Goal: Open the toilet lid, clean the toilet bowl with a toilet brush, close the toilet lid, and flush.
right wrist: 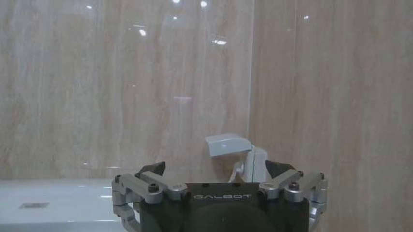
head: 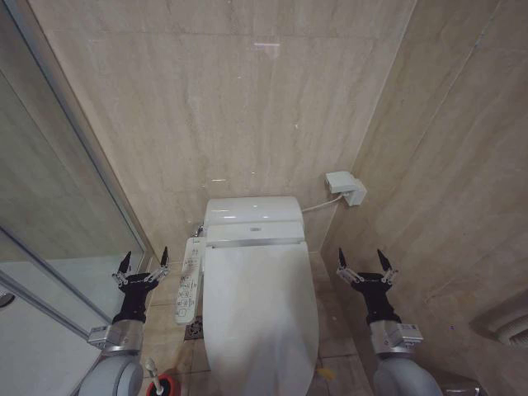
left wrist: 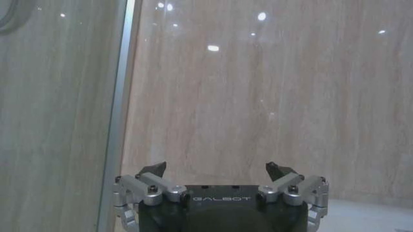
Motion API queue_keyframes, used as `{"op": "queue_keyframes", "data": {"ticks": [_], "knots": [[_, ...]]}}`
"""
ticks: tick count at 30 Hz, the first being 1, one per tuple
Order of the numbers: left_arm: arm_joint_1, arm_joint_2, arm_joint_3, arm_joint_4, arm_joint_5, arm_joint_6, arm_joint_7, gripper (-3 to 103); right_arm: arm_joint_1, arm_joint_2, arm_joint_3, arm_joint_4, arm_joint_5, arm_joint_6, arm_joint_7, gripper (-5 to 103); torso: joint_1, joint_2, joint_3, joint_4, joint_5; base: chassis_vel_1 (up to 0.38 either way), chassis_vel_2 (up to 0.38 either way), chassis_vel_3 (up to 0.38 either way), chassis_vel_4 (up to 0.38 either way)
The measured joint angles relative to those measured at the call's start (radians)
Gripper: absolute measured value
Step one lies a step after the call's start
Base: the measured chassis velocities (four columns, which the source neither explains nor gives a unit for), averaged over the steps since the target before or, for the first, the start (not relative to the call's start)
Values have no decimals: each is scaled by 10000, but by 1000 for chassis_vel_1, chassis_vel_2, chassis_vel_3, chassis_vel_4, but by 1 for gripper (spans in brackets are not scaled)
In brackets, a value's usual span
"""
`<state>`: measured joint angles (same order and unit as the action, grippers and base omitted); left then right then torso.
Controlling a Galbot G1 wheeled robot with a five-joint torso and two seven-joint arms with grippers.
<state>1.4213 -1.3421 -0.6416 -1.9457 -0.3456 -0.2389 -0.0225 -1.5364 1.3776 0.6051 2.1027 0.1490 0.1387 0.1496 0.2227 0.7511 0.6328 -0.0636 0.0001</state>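
Note:
The toilet lid [head: 260, 309] is a smooth white oval lying shut over the toilet, so the toilet bowl is hidden beneath it. At the bottom left of the head view the toilet brush [head: 152, 369] stands in its small red cup holder [head: 164, 384] on the floor. My left gripper [head: 142, 262] hangs open to the left of the toilet, beside the button panel, with nothing in it. My right gripper [head: 365, 263] hangs open to the right of the toilet, also holding nothing. In the wrist views each gripper faces the beige wall, the left gripper [left wrist: 218, 169] and the right gripper [right wrist: 219, 168] alike.
A long white button panel [head: 191, 279] runs along the toilet's left side. The white tank [head: 252, 219] sits against the back wall. A white wall box [head: 345, 187] with a cable is mounted at the right. A glass shower partition [head: 58, 190] stands at the left.

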Motion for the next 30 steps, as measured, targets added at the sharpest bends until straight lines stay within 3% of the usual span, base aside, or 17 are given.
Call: {"op": "queue_keyframes", "data": {"ticks": [30], "knots": [[136,106,-83,-186,-64,-60,49,100,-6,0,0,0,0,0,0,100,-2,1,-1,1,-1,-20,21,23,-22]]}}
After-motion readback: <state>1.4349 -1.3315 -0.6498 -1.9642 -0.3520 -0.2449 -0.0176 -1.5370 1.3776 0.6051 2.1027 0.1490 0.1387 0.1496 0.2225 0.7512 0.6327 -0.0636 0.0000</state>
